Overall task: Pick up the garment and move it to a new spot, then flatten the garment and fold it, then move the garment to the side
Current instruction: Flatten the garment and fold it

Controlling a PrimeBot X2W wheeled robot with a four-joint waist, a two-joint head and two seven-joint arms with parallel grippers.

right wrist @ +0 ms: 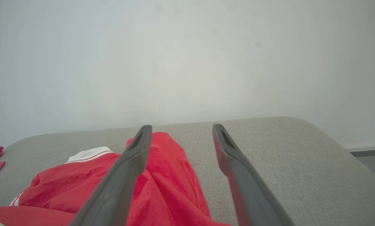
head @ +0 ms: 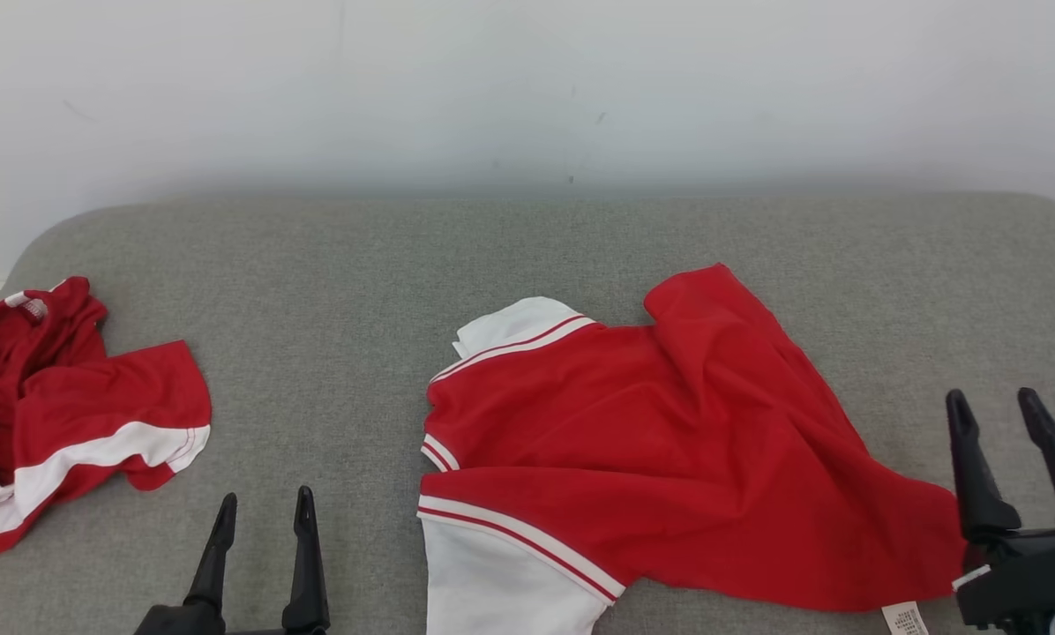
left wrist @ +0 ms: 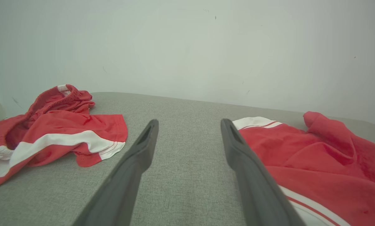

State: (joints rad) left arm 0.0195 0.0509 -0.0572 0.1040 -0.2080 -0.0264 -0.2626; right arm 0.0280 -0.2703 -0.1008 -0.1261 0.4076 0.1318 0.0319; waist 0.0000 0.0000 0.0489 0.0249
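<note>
The red shirt (head: 669, 441) lies rumpled on the grey table (head: 360, 291), its hem just beside the right claw (head: 992, 397). That claw and the left claw (head: 265, 496) stand apart, holding nothing. Red shorts (head: 78, 414) lie far left.

On the cushion (head: 360, 291) between the two grippers, the garment (head: 669, 441): just right of the left gripper (head: 265, 496), reaching to just beside the base of the right gripper (head: 992, 395). Well left of the left gripper, near the cushion's edge, a second garment (head: 78, 414), apart from the first. Ahead of both grippers, the wall (head: 492, 88) behind the cushion.
</note>
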